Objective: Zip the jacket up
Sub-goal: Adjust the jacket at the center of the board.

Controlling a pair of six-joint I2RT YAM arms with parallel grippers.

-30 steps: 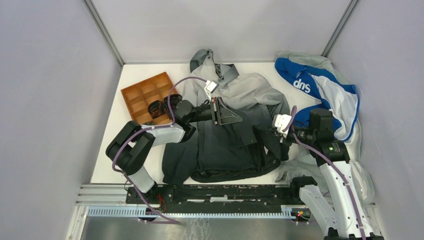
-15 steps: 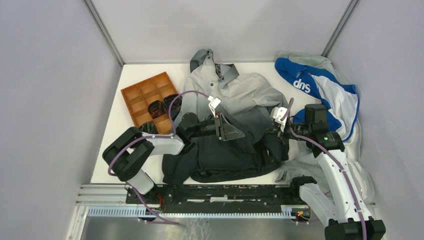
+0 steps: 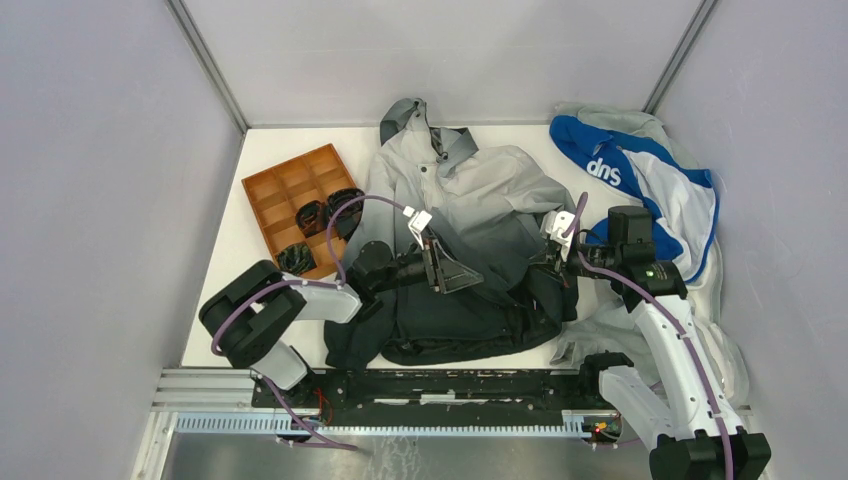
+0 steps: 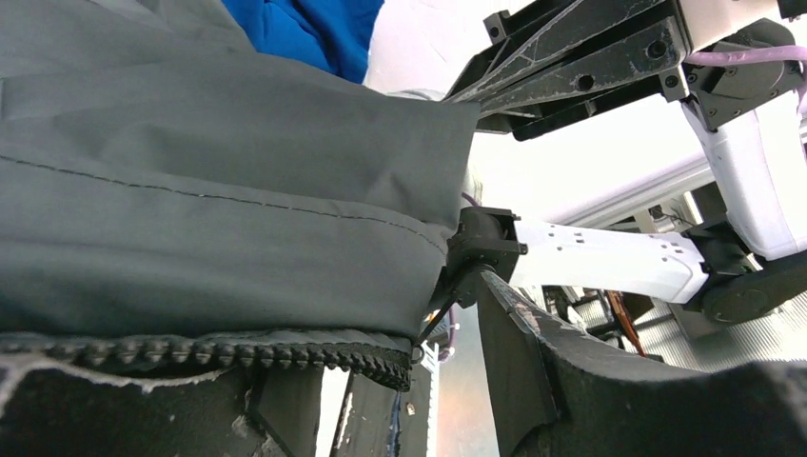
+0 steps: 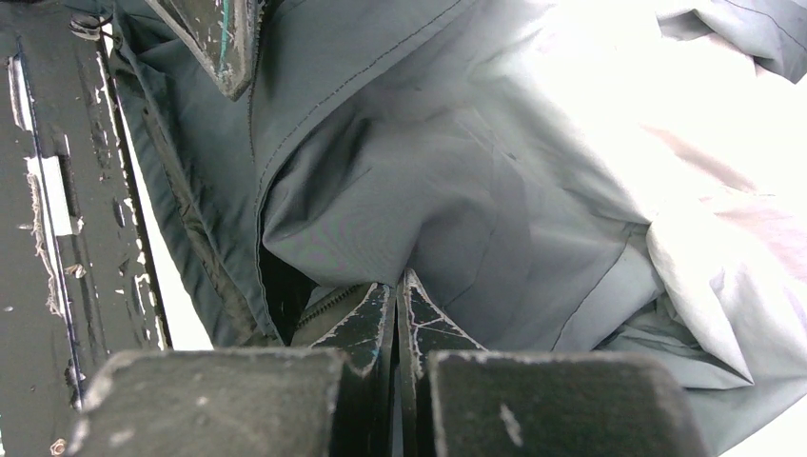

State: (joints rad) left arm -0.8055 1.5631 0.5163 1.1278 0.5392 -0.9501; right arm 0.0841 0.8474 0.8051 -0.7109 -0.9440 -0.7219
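Found jacket [image 3: 470, 200] spread on tabletop [image 3: 235, 270], lower front unzipped. Noted right hand [image 5: 396, 290] clenched on dark cloth by the zip edge. Noted left hand [image 3: 455, 265] released, teeth [image 4: 238, 354] draped over one finger. Judged as gathering both edges. Must next grip left edge and align ends; slider not located.

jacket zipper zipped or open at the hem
Open: the zipper teeth on the jacket edge lie as one loose row, not meshed with another.

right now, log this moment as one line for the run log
task: zip jacket | left gripper: open, zipper edge resting on one finger | right gripper: shut on dark jacket fabric | zip: not joined
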